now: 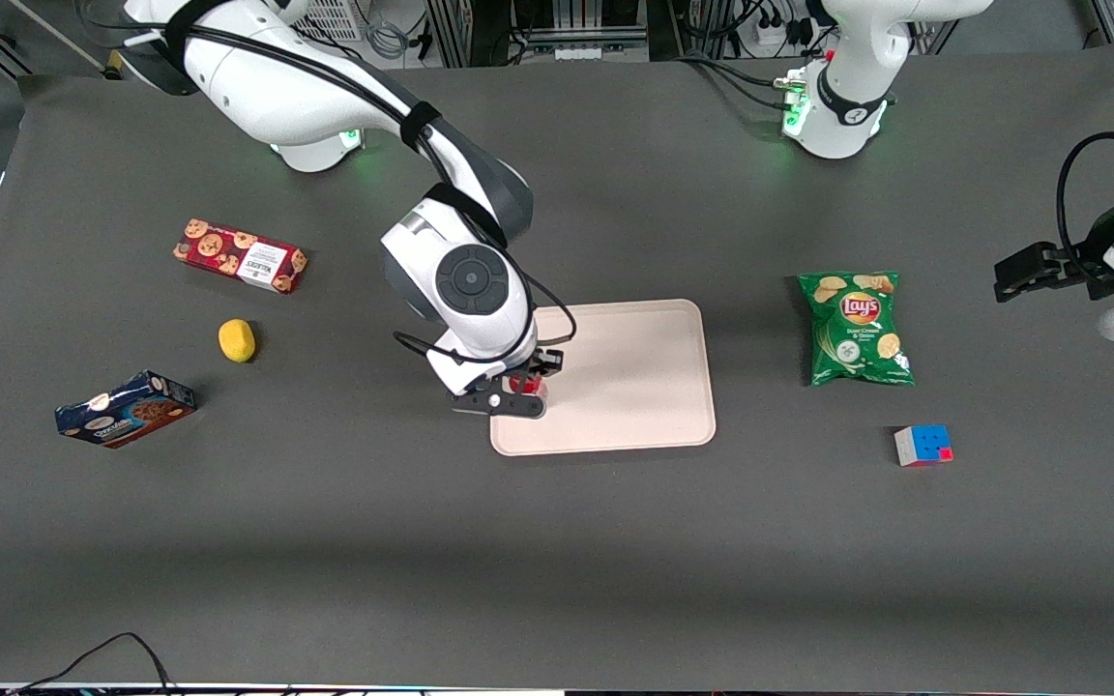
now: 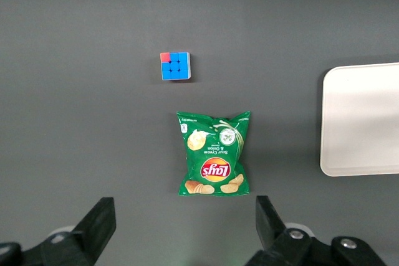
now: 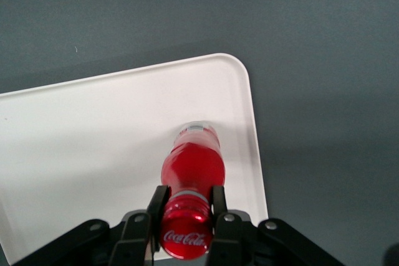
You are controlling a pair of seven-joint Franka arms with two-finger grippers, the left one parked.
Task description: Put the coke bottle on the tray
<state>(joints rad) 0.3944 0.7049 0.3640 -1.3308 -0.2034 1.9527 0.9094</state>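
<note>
Snacks, a lemon and a puzzle cube lie scattered on the dark table.
Cookie box (image 1: 240,255), lemon (image 1: 237,340) and blue box (image 1: 125,409) lie toward the working arm's end; chips bag (image 1: 856,328) and cube (image 1: 923,445) toward the parked arm's.

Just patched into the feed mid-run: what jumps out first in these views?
The gripper is shut on the neck of the red coke bottle, holding it upright with its clear base on or just above the pale tray, near the tray's edge toward the working arm's end. A bright green chip bag and a colourful puzzle cube lie toward the parked arm's end of the table.
</note>
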